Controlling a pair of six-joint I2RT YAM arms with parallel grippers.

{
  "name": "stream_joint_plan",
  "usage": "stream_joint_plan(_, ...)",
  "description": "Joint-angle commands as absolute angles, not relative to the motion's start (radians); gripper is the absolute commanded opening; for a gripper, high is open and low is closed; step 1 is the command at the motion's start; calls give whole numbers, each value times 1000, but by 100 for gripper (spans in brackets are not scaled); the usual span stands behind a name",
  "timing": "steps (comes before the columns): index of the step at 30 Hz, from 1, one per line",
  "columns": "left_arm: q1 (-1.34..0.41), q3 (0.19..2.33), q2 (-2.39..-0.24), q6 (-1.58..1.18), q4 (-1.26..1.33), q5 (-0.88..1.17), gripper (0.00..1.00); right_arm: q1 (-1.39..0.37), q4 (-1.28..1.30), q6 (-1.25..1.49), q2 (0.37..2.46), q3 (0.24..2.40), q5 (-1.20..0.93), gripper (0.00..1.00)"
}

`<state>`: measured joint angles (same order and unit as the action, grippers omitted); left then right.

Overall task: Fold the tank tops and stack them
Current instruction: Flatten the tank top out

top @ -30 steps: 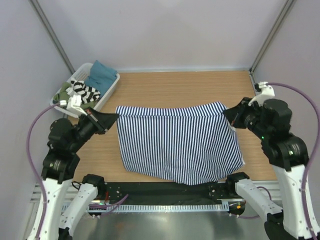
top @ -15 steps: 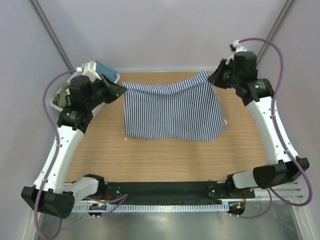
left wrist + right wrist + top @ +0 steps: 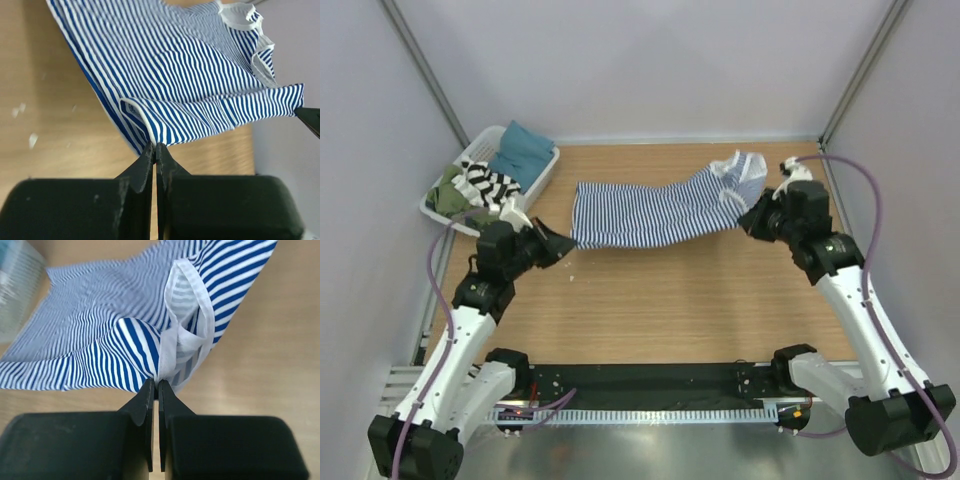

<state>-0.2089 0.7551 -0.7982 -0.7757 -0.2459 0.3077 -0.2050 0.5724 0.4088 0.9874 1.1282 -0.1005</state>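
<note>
A navy-and-white thin-striped tank top (image 3: 655,213) hangs stretched low over the far half of the table between my two grippers. My left gripper (image 3: 563,240) is shut on its left corner (image 3: 150,131). My right gripper (image 3: 750,220) is shut on its right end, where the white-bound straps (image 3: 187,335) bunch up. The strap end (image 3: 738,168) is held in the air at the right gripper. A second tank top with broad black-and-white stripes (image 3: 488,181) lies crumpled in the basket.
A white slatted basket (image 3: 542,178) stands at the far left corner, holding a teal cloth (image 3: 523,148) and a green one (image 3: 447,192). Small white flecks (image 3: 571,277) dot the wood near the left gripper. Grey walls close in on both sides.
Both grippers carried the navy-striped top up and away from the near edge, then lowered it. It now hangs as a narrow band rather than a wide sheet.
</note>
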Motion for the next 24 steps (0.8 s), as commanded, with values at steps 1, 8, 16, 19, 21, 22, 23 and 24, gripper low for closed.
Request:
stream_joint_plan(1,-207,652,-714,-792,-224,336,0,-201,569,431,907,964,-109,2)
stream_joint_plan(8,-207,776,-706,-753,-344,336,0,-199,643,417,884,1005,-89,4)
stream_joint_plan(16,-207,591,-652,-767,-331,356,0,-199,565,437,881,790,-133,4)
stream_joint_plan(19,-207,565,-624,-767,-339,356,0,-199,560,449,884,775,-140,3)
stream_joint_plan(21,-207,578,-623,-755,-365,354,0,-201,574,456,882,793,-126,1)
stream_joint_plan(22,-206,589,-623,-753,-374,356,0,-199,577,456,876,798,-123,1)
stream_joint_plan(23,-207,612,-623,-753,-382,360,0,-199,580,459,868,811,-127,1)
stream_joint_plan(24,-207,627,-614,-753,-390,370,0,-199,584,463,859,821,-130,1)
